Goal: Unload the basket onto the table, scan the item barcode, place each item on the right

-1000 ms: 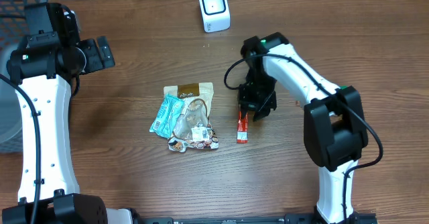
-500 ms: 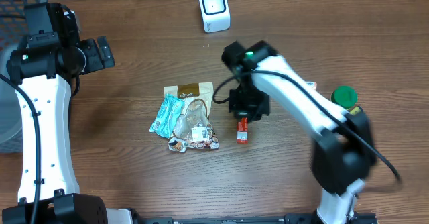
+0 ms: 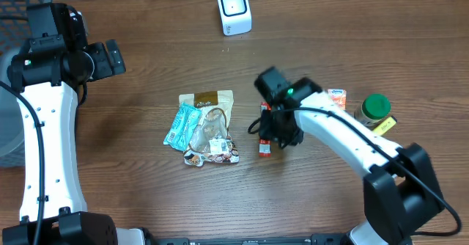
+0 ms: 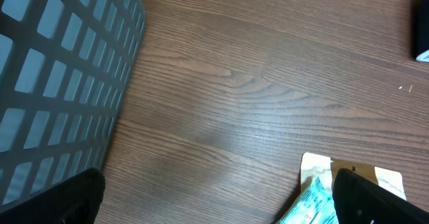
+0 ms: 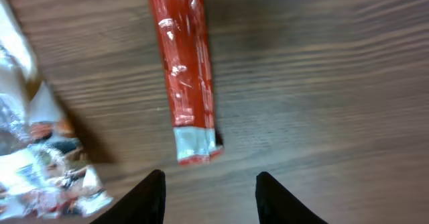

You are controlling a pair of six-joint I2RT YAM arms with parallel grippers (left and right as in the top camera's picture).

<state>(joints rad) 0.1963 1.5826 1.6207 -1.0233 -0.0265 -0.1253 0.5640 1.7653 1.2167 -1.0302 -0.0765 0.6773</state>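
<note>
You won't find a word or number you can read here. The red sachet [image 5: 184, 70] shows only glare on its foil in the right wrist view (its sealed end is plain silver). From overhead, the brown pouch [image 3: 207, 97] carries a dark printed band, the clear packet [image 3: 207, 131] a white sticker [image 3: 218, 147], and the jar [image 3: 376, 105] a whitish label [image 3: 384, 125], all too small to make out.

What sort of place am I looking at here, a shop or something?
Most likely a lab bench set up as a mock shop checkout: a small white scanner stands on the wooden table, snack packets lie in the middle, and a mesh basket sits at the left edge.
</note>
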